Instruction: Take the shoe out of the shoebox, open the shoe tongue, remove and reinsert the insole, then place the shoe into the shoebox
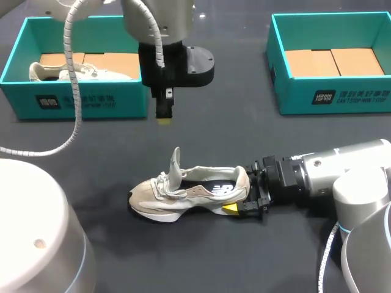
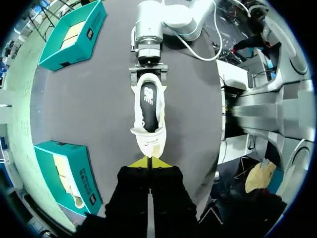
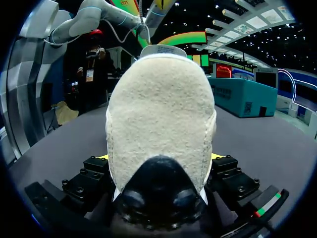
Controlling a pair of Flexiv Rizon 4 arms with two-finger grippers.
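Note:
A beige shoe [image 1: 183,195] lies on its sole mid-table, toe to the left. Its tongue [image 1: 176,162] stands pulled upright, and the dark insole [image 1: 211,186] shows inside. My right gripper [image 1: 245,204] comes in low from the right and is shut on the shoe's heel; in the right wrist view the heel [image 3: 161,124] fills the gap between the fingers [image 3: 101,166]. My left gripper [image 1: 164,119] hangs shut above and behind the shoe, holding nothing. From the left wrist view its tips [image 2: 148,162] hover just short of the toe [image 2: 148,144].
A teal shoebox [image 1: 79,101] at the back left holds a second beige shoe [image 1: 61,72]. Another teal shoebox [image 1: 333,97] at the back right shows only its cardboard floor. My arms' large bases fill the near corners.

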